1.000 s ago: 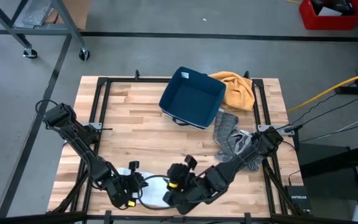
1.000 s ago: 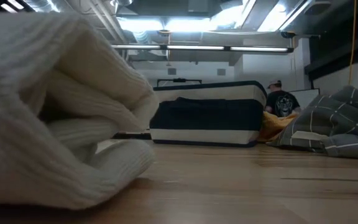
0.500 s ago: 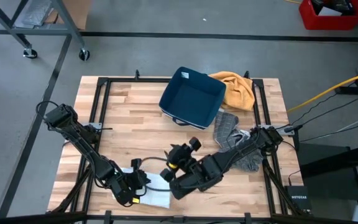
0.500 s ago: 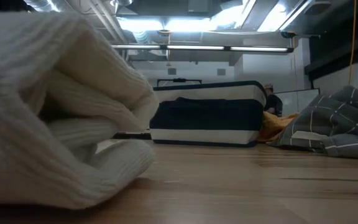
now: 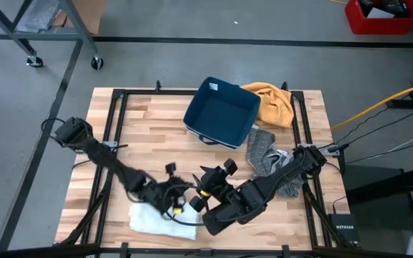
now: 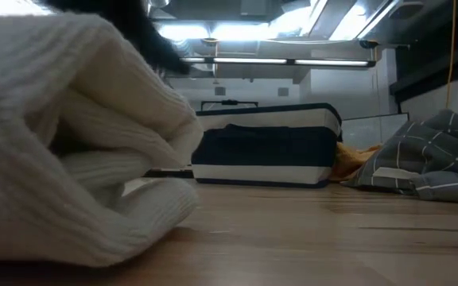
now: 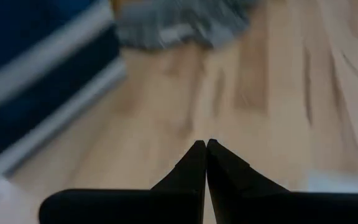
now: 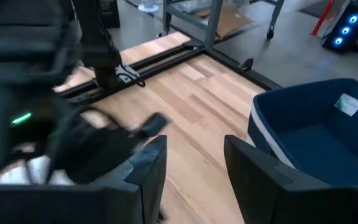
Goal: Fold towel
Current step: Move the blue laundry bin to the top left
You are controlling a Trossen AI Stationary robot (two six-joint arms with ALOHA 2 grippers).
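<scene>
Your white towel [image 5: 158, 218] lies folded at the near left edge of the tabletop [image 5: 156, 136]; the left gripper [image 5: 176, 203] hangs just above its right end, jaws pressed together and empty. Your right gripper [image 5: 210, 188] sits just beside it, jaws spread, holding nothing; the blue bin [image 5: 222, 113] stands well apart.

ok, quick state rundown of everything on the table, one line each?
white towel: folded, lying flat at the near edge, not held
left gripper: shut, empty, lifted off the towel
right gripper: open, empty
blue bin: upright, empty
grey checked cloth: crumpled, unfolded
yellow cloth: bunched beside the bin
</scene>
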